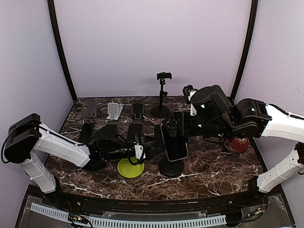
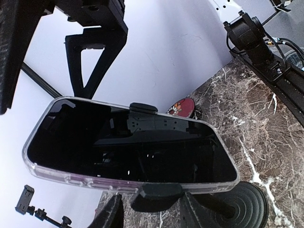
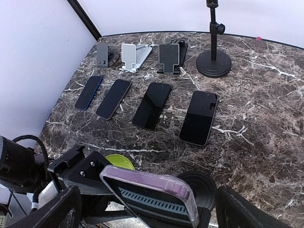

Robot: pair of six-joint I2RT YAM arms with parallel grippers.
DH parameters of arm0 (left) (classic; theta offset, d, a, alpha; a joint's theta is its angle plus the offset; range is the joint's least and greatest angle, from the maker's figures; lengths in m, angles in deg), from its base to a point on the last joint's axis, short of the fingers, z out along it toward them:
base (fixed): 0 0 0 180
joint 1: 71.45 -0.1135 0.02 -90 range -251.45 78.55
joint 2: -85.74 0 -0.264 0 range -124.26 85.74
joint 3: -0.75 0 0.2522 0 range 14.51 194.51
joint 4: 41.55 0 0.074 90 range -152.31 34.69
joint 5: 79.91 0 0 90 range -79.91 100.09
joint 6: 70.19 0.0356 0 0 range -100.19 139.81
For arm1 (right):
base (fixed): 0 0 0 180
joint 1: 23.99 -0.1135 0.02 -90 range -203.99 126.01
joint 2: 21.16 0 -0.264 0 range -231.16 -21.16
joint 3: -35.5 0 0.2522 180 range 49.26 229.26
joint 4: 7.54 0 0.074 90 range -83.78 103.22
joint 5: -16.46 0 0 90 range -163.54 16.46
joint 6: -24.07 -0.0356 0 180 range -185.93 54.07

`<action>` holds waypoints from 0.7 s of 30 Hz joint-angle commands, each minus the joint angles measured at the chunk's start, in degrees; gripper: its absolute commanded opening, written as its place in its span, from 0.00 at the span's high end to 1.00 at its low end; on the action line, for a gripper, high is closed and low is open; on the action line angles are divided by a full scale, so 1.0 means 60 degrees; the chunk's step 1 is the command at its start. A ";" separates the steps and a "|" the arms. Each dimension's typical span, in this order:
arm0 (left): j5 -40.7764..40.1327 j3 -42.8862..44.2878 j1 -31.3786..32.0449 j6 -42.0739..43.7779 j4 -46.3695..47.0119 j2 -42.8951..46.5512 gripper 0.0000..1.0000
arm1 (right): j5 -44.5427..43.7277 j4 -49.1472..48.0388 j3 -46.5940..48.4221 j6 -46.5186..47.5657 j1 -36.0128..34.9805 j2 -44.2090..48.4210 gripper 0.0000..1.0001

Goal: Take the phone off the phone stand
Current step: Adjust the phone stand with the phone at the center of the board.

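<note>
The phone (image 1: 176, 145), dark-screened in a clear purple-tinted case, sits clamped in the phone stand (image 1: 172, 168), a black stem on a round base. In the left wrist view the phone (image 2: 128, 147) lies across the frame, held by the stand's upper and lower clamp tabs. My left gripper (image 2: 152, 210) is open, its fingers (image 2: 111, 213) on either side of the lower tab, with a gap on the left side. My right gripper (image 3: 149, 211) stands wide open over the phone's (image 3: 152, 190) upper end, both fingers apart from the case. The left gripper (image 1: 148, 151) reaches in from the left; the right gripper (image 1: 173, 128) comes from the right.
Several phones (image 3: 152, 105) lie flat in a row on the marble table (image 3: 266, 109). Small stands (image 3: 130, 57) and a tall pole stand (image 3: 213, 57) line the back. A yellow-green disc (image 1: 130, 167) lies left of the stand's base. A red object (image 1: 237, 144) sits under the right arm.
</note>
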 commanded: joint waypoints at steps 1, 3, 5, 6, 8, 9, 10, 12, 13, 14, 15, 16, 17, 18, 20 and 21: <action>0.0191 0.0375 0.0136 0.0172 0.0439 -0.0218 0.59 | 0.0055 -0.0144 -0.0086 -0.0079 -0.0059 0.0097 0.02; 0.0050 0.0453 0.0238 0.0248 0.0427 -0.0300 0.59 | 0.0110 -0.0198 -0.0103 -0.0046 -0.0062 0.0030 0.03; -0.0157 0.0518 0.0323 0.0330 0.0424 -0.0348 0.59 | 0.0156 -0.0273 -0.0089 0.0018 -0.0067 -0.0017 0.05; -0.0258 0.0545 0.0352 0.0377 0.0414 -0.0377 0.58 | 0.0215 -0.0287 -0.0089 0.0024 -0.0059 -0.0031 0.06; -0.0481 0.0591 0.0432 0.0488 0.0434 -0.0422 0.58 | 0.0271 -0.0358 -0.0103 0.0063 -0.0063 -0.0063 0.07; -0.0553 0.0598 0.0462 0.0540 0.0460 -0.0443 0.58 | 0.0310 -0.0398 -0.0103 0.0099 -0.0064 -0.0095 0.08; -0.0648 0.0603 0.0488 0.0596 0.0509 -0.0465 0.57 | 0.0321 -0.0427 -0.0113 0.0125 -0.0071 -0.0112 0.08; -0.0813 0.0595 0.0547 0.0675 0.0674 -0.0521 0.57 | 0.0398 -0.0453 -0.0093 0.0155 -0.0059 -0.0168 0.09; -0.0886 0.0582 0.0574 0.0714 0.0740 -0.0543 0.57 | 0.0414 -0.0463 -0.0077 0.0156 -0.0065 -0.0205 0.10; -0.0942 0.0574 0.0592 0.0742 0.0785 -0.0569 0.56 | 0.0442 -0.0466 -0.0082 0.0149 -0.0064 -0.0222 0.11; -0.0990 0.0580 0.0618 0.0799 0.0802 -0.0593 0.54 | 0.0432 -0.0458 -0.0081 0.0154 -0.0049 -0.0243 0.11; -0.1060 0.0581 0.0650 0.0886 0.0822 -0.0599 0.53 | 0.0405 -0.0429 -0.0075 0.0156 -0.0059 -0.0240 0.12; -0.1149 0.0556 0.0697 0.0963 0.0862 -0.0619 0.53 | 0.0391 -0.0398 -0.0074 0.0153 -0.0063 -0.0234 0.12; -0.1228 0.0552 0.0726 0.1024 0.0931 -0.0632 0.53 | 0.0375 -0.0381 -0.0082 0.0147 -0.0053 -0.0215 0.12; -0.1397 0.0551 0.0792 0.1136 0.1059 -0.0677 0.54 | 0.0295 -0.0360 -0.0114 0.0070 -0.0056 -0.0171 0.12; -0.1477 0.0539 0.0825 0.1176 0.1153 -0.0703 0.55 | 0.0271 -0.0353 -0.0129 0.0039 -0.0056 -0.0156 0.12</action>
